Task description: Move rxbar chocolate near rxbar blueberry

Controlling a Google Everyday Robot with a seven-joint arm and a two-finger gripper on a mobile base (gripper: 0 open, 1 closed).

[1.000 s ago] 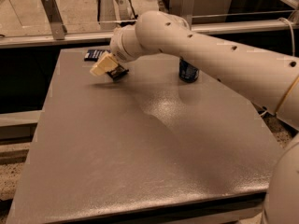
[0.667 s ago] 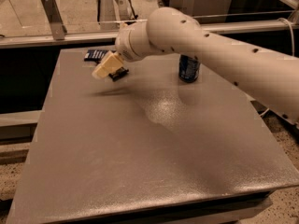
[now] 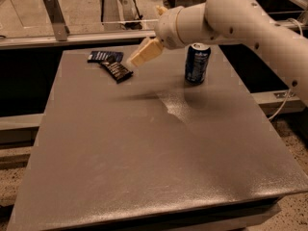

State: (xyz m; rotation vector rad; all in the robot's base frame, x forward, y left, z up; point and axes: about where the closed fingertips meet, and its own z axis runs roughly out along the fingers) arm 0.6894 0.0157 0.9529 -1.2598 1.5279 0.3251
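The rxbar chocolate (image 3: pixel 116 70), a black-wrapped bar with white lettering, lies flat at the table's far left. It touches, or nearly touches, the rxbar blueberry (image 3: pixel 104 56), a dark blue bar lying just behind it. My gripper (image 3: pixel 138 57) hangs above the table just right of the two bars. It is open, holds nothing, and is clear of the black bar. The white arm reaches in from the upper right.
An upright blue drink can (image 3: pixel 197 63) stands on the far right part of the grey table (image 3: pixel 159 153), under the arm. A metal rail and bracket (image 3: pixel 54 14) run behind the table's far edge.
The gripper was open just above the black bar at the far left. It has lifted and drawn back to the right.
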